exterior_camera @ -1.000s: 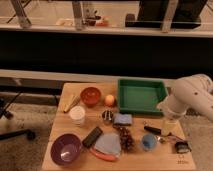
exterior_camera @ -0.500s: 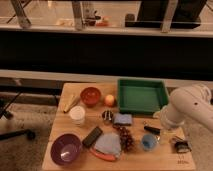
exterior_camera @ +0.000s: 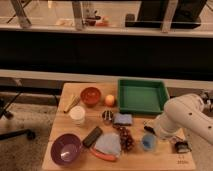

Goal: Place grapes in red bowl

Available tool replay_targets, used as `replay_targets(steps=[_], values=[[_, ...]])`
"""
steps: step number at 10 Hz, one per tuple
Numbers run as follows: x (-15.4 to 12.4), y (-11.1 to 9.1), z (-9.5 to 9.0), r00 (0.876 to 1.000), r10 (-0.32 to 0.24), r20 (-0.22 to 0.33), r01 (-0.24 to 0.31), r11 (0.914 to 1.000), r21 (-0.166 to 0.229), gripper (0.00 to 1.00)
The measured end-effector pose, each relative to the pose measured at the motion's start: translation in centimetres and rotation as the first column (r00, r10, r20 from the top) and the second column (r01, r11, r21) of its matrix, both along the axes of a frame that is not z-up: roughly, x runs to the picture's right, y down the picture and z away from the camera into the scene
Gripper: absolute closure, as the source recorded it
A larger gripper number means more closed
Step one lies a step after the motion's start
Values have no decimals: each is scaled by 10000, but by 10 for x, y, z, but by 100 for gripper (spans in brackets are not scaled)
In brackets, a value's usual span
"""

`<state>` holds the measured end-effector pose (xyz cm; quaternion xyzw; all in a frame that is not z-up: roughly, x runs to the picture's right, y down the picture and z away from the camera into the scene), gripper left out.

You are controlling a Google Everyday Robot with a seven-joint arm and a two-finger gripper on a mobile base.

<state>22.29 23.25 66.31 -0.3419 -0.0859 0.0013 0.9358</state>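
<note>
The grapes (exterior_camera: 126,139), a small dark purple-red bunch, lie on the wooden table near its front middle, just left of a small blue cup (exterior_camera: 148,142). The red bowl (exterior_camera: 90,95) stands at the back left of the table, next to an orange round fruit (exterior_camera: 110,100). My white arm (exterior_camera: 186,119) reaches in from the right. The gripper (exterior_camera: 149,130) is a white shape at its end, low over the table just behind the blue cup and to the right of the grapes. It holds nothing that I can see.
A green tray (exterior_camera: 141,95) sits at the back right. A purple bowl (exterior_camera: 65,148), a black block (exterior_camera: 92,136), a grey cloth (exterior_camera: 108,144), a white cup (exterior_camera: 77,114) and a blue sponge (exterior_camera: 122,119) lie around the grapes. A small dark object (exterior_camera: 181,146) is at the front right.
My arm has swung left and down, bringing the gripper from the table's right side to behind the blue cup, closer to the grapes. The objects have not moved.
</note>
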Motion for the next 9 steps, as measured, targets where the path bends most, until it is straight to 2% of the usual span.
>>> replay_targets(steps=[4,9], values=[[-23,11,3,9982,-176,571,169,9998,116,20],[-52,24,22,9940,-198,1080,185,9997,128,20]])
